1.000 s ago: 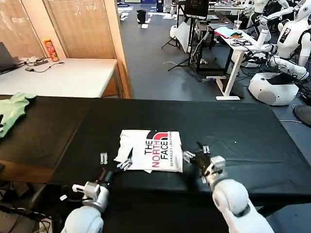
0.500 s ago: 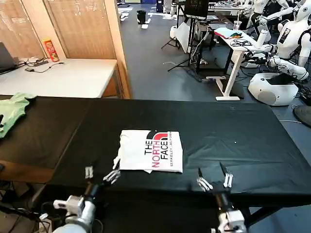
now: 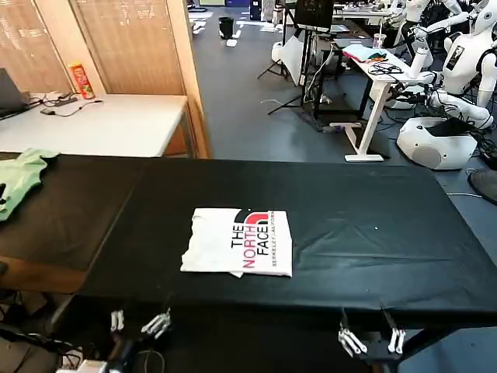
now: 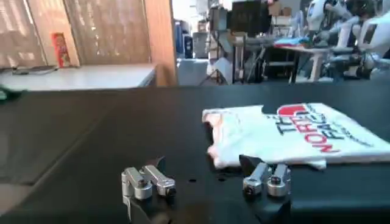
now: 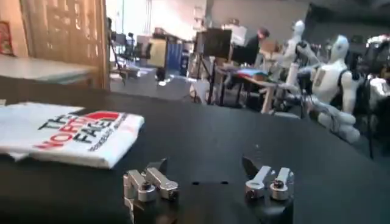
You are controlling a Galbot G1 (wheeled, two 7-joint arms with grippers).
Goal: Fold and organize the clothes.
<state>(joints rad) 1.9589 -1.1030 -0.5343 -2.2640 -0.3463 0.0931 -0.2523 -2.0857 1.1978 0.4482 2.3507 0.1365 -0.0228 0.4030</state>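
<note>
Black cloth-covered desk (image 3: 373, 225) carrying folded white cotton T-shirt (image 3: 237, 242) lying flat as a rectangle, left gripper (image 3: 140, 322) and right gripper (image 3: 371, 340) hanging spread wide at its near edge

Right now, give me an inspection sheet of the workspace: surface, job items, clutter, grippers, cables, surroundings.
Surface: black table, cloth-covered, a few creases.
Job's things: white T-shirt folded into a rectangle, print facing up, lying flat near the table's near edge.
Clutter: light green garment bunched at the far left of the table.
Grippers: left gripper and right gripper both in front of the near edge, jaws open, holding nothing, clear of the T-shirt.
Cables: some on the white desk and on the floor at the lower left.
Surroundings: red can on the desk; white humanoid robots at the far right.
</note>
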